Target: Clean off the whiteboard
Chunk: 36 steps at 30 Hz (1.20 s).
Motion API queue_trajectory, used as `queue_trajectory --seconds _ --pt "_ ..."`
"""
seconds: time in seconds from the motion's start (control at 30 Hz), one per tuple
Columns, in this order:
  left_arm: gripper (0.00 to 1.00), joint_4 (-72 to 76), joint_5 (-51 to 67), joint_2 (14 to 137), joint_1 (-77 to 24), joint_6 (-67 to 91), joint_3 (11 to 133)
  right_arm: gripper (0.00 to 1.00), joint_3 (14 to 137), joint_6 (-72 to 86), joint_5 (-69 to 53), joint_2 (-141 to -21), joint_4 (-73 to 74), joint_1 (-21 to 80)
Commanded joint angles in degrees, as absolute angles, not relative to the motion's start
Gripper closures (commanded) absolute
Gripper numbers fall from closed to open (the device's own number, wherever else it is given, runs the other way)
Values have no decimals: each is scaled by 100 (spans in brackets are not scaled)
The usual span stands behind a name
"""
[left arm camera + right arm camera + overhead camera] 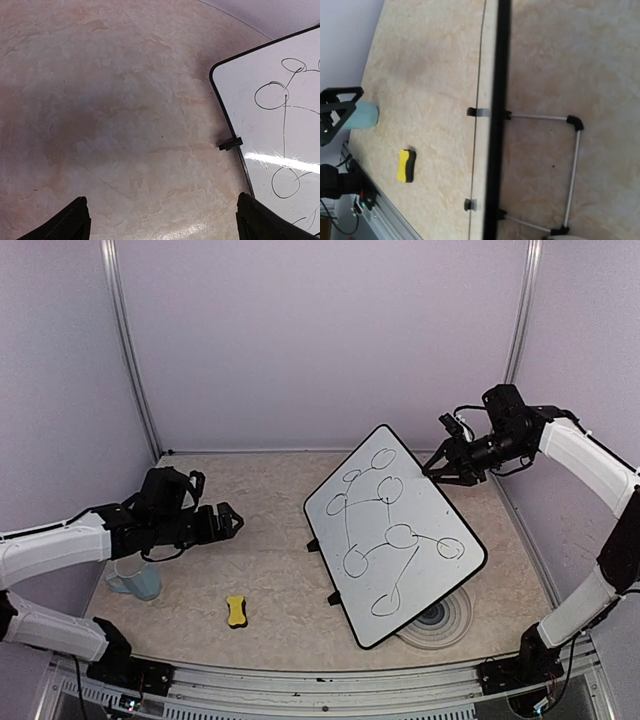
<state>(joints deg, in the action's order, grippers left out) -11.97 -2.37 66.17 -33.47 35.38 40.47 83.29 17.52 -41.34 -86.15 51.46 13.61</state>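
Black left jaws are spread wide with nothing in them, hanging over bare desk (125,125); both fingertips (70,222) show at the bottom corners of the wrist view. The right jaws sit just off the far-right edge of the whiteboard (395,535), and I honestly can't tell if they're open or closed. The board is propped at a slant mid-desk, to the right of the left jaws. It's covered in loops and lines, and its long axis runs from far-middle to near-right. The yellow eraser (236,611) lies toward the near edge, closer to the left jaws, so I'd guess left grabs it first.
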Motion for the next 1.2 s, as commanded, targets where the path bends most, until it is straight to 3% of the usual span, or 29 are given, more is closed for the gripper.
queue_trajectory --seconds 0.0,0.13,0.27,0.53,1.17 --pt "1 -1929 -369 6781 -3410 4071 4131 56 8212 1725 -4060 -8714 5297 1601" --pt "1 -2498 -382 6830 -3440 4544 4145 69 8221 1786 -4101 -8736 5295 1756" --pt "1 -3356 -767 7175 -4110 5020 4423 79 8139 1954 -4088 -8732 5183 1866" --pt "17 -3415 -627 7425 -5088 6253 4162 100 7919 2459 -4078 -8672 4787 2081" --pt "47 -3556 -931 8004 -5777 6616 4272 100 7462 3581 -3848 -8472 3701 2677"
